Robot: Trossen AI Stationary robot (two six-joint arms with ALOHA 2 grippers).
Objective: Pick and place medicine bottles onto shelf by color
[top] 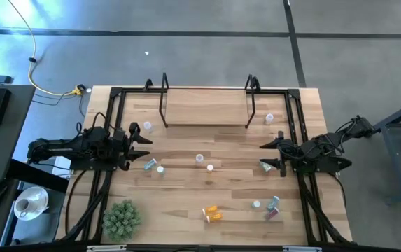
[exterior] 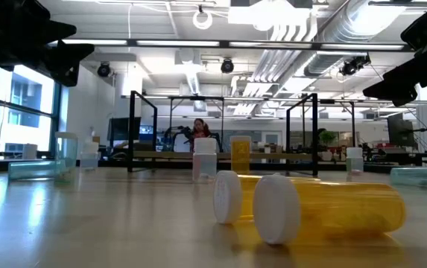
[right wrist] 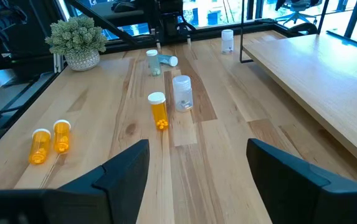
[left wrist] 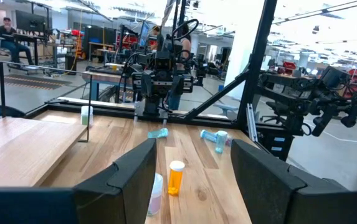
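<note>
The shelf, a light-wood board between black frames, stands at the table's far middle. Medicine bottles are scattered on the tabletop. Two orange ones lie on their sides near the front edge. An orange one and a clear one stand upright mid-table. A teal one lies near the left arm, and another teal one lies by the right arm. My left gripper hovers open at the left edge, my right gripper open at the right edge. Both are empty.
A green spiky plant ball sits at the near left corner. One bottle stands left of the shelf and one right of it. More bottles cluster at the near right. Black frame rails run along both table sides.
</note>
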